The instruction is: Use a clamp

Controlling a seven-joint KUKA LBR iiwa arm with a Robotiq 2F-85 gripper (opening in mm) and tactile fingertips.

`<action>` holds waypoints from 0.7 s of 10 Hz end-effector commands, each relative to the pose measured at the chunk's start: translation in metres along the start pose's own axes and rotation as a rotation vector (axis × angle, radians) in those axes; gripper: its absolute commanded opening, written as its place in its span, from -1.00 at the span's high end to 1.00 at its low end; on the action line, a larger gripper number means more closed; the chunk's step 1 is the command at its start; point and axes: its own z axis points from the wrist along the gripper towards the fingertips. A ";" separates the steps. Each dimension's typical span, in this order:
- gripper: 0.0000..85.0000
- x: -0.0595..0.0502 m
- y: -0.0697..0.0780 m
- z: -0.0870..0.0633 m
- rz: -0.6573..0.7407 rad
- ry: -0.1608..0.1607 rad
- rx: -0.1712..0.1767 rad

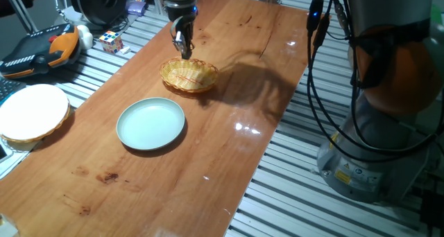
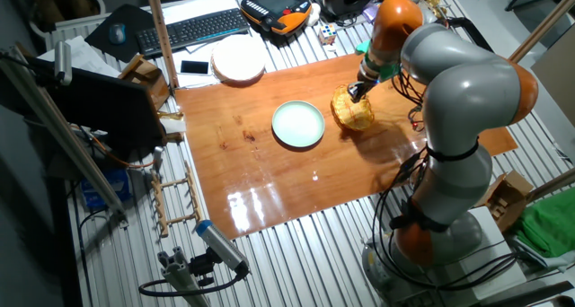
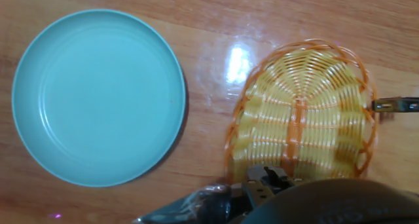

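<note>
clearly the gripper hangs just above the basket rim — how far open, i cannot tell. the clamp pokes past the rim beside it — a careless descent could snag wicker and tip the basket.

A pale blue plate sits on the wooden counter at centre frame, with a wicker basket near it to the upper right. At the left edge lies a round white disc; a Rubik's cube sits upper left.
</note>
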 end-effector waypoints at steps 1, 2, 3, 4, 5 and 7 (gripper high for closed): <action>0.98 -0.001 -0.002 0.002 -0.001 -0.003 0.001; 0.98 -0.003 -0.003 0.003 -0.001 -0.003 -0.001; 0.98 -0.004 -0.004 0.004 -0.002 -0.004 -0.002; 0.98 -0.005 -0.005 0.006 -0.004 -0.002 -0.004; 0.98 -0.005 -0.005 0.006 -0.008 -0.002 -0.004; 0.98 -0.005 -0.005 0.006 0.032 -0.028 -0.006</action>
